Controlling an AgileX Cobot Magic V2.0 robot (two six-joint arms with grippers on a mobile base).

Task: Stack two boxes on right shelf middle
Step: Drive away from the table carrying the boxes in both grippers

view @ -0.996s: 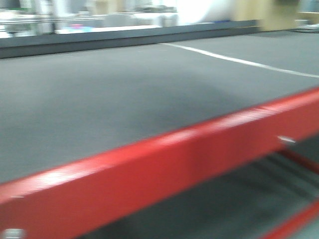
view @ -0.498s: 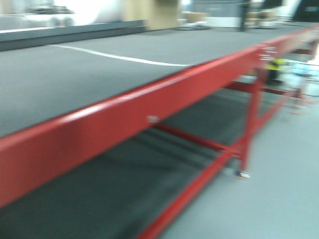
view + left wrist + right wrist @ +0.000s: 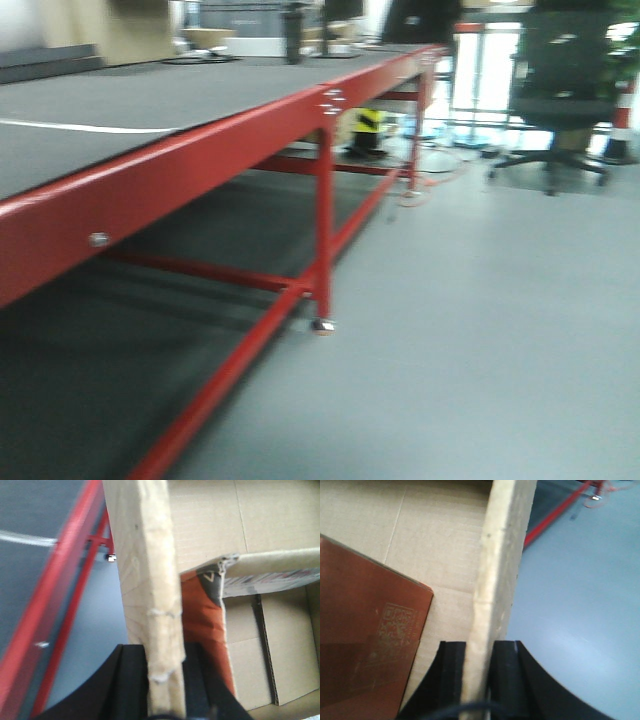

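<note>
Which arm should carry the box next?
Neither alone. The left gripper and the right gripper each pinch one side of the box, so both should probably keep carrying it together.

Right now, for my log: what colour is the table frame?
The frame is red, clearest in the front view.

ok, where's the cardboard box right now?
Held between the arms: the cardboard box has one wall pinched in the left gripper, another in the right gripper, per the wrist views; the red-framed table runs alongside, on the left.
</note>
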